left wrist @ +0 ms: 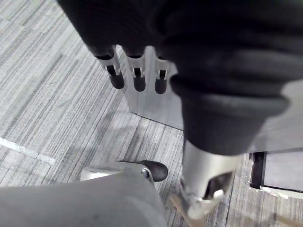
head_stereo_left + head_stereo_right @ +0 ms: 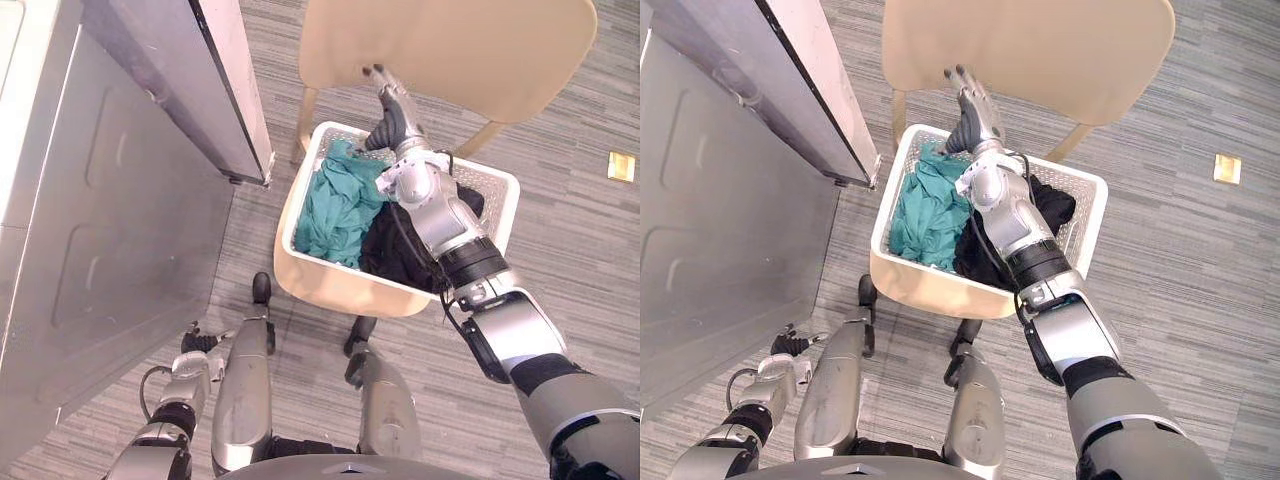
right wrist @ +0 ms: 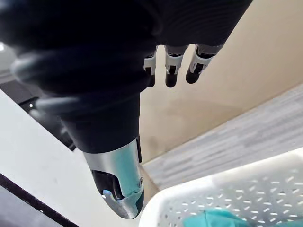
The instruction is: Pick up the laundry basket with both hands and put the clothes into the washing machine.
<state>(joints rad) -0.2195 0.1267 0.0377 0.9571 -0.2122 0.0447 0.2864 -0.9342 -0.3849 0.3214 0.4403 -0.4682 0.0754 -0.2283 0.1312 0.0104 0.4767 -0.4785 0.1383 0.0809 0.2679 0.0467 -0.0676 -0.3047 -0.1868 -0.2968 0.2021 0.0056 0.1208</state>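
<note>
A white perforated laundry basket (image 2: 503, 190) rests on a beige chair (image 2: 330, 287) in front of me. It holds a teal garment (image 2: 336, 205) on its left and a black garment (image 2: 398, 252) on its right. My right hand (image 2: 394, 112) reaches across the basket to its far rim, fingers (image 3: 173, 71) straight and open, holding nothing, just in front of the chair's backrest. The basket's rim (image 3: 222, 184) and a bit of the teal garment (image 3: 213, 220) lie below that hand. My left hand (image 2: 200, 344) hangs low at the lower left, its fingers (image 1: 137, 78) relaxed and open above the floor.
The grey washing machine (image 2: 120, 200) stands along the left, one panel (image 2: 225, 80) jutting toward the basket. The beige chair's backrest rises right behind the basket. A brass floor plate (image 2: 621, 166) lies at far right on the striped grey carpet.
</note>
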